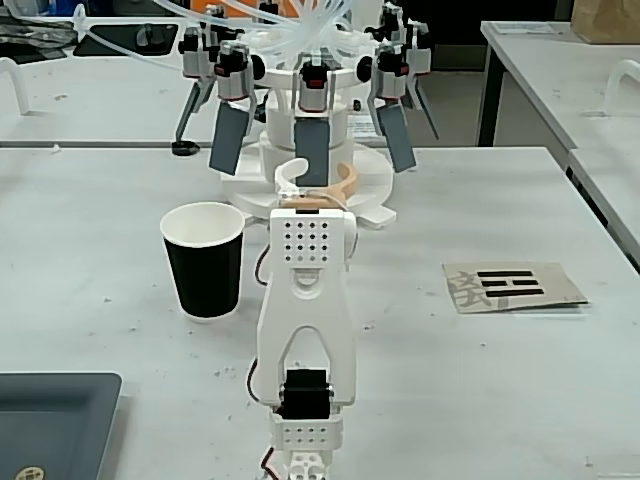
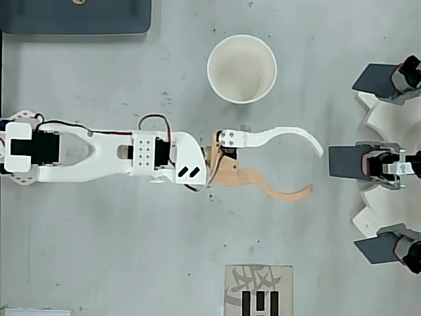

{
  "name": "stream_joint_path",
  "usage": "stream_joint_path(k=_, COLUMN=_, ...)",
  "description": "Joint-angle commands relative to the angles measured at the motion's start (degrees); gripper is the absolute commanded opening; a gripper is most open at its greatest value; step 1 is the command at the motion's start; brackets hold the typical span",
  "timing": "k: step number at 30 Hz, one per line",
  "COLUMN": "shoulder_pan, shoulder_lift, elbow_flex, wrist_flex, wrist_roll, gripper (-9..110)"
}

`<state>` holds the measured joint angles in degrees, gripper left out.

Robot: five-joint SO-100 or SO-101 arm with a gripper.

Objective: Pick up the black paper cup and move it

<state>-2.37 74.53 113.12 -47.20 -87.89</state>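
The black paper cup (image 1: 205,262) stands upright on the grey table, left of the arm in the fixed view. Seen from overhead, the black paper cup (image 2: 241,68) shows its white inside and rim and looks empty. My gripper (image 2: 314,171) is open, with a white finger (image 2: 289,135) and a tan finger (image 2: 276,191) spread wide and nothing between them. It lies beside the cup, a short gap from it, with the white finger on the cup's side. In the fixed view the gripper (image 1: 320,176) pokes out behind the white arm, to the right of the cup.
A white rig with dark grey paddles (image 1: 312,120) stands just beyond the fingertips, at the right edge from overhead (image 2: 385,161). A dark grey tray (image 1: 55,420) sits by the arm's base. A cardboard card with black marks (image 1: 512,285) lies on the arm's other side.
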Motion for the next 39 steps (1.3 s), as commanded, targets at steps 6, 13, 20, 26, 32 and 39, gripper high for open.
stream_joint_path(k=6, shoulder_pan=0.5, shoulder_lift=0.0, elbow_flex=-1.7, wrist_flex=-2.8, wrist_roll=-1.7, gripper=4)
stream_joint_path(k=13, shoulder_pan=0.6, shoulder_lift=0.0, elbow_flex=-1.7, wrist_flex=-2.8, wrist_roll=-1.8, gripper=4)
stream_joint_path(k=20, shoulder_pan=0.7, shoulder_lift=2.6, elbow_flex=1.0, wrist_flex=-3.4, wrist_roll=-1.8, gripper=4)
stream_joint_path(k=26, shoulder_pan=0.8, shoulder_lift=8.8, elbow_flex=8.5, wrist_flex=-4.4, wrist_roll=-1.8, gripper=4)
stream_joint_path(k=32, shoulder_pan=1.0, shoulder_lift=13.4, elbow_flex=14.5, wrist_flex=-5.5, wrist_roll=-1.8, gripper=5)
stream_joint_path(k=39, shoulder_pan=1.0, shoulder_lift=20.0, elbow_flex=21.6, wrist_flex=-7.3, wrist_roll=-1.8, gripper=5)
